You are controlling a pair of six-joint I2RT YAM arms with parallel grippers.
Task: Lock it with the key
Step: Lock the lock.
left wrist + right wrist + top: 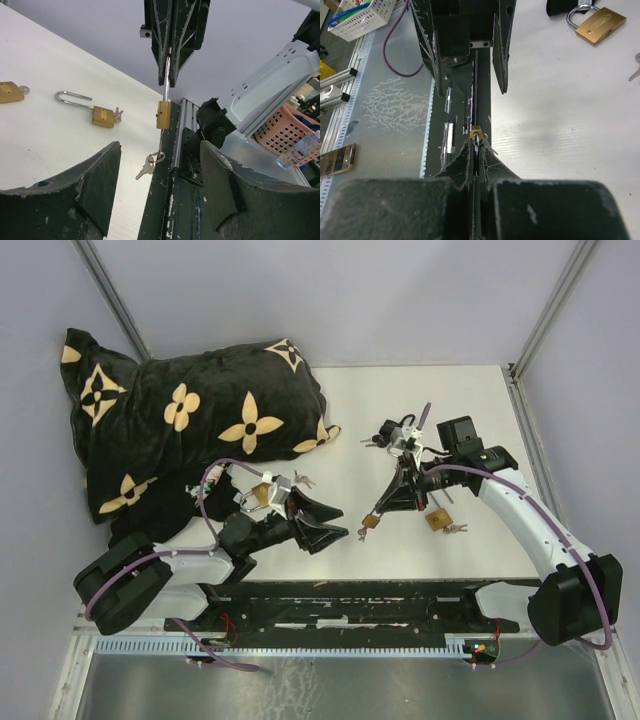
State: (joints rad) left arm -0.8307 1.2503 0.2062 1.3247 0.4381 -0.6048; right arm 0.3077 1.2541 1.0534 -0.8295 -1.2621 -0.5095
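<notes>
Pillow (190, 430) is way over on the left. Left gripper (343, 527) is wide open with nothing in it, pointing at the padlock (371, 522). That one hangs in the air near the table's front edge, key (146, 167) dangling underneath. Right gripper (381, 506) is pinched tight on its shackle. Spare padlock (437, 521) lies just right.

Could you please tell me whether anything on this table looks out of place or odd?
A black plush cushion with tan flowers sprawls over the table's rear left, odd among padlocks. Also, the brass padlock hangs by its shackle from the right gripper, keys dangling.
</notes>
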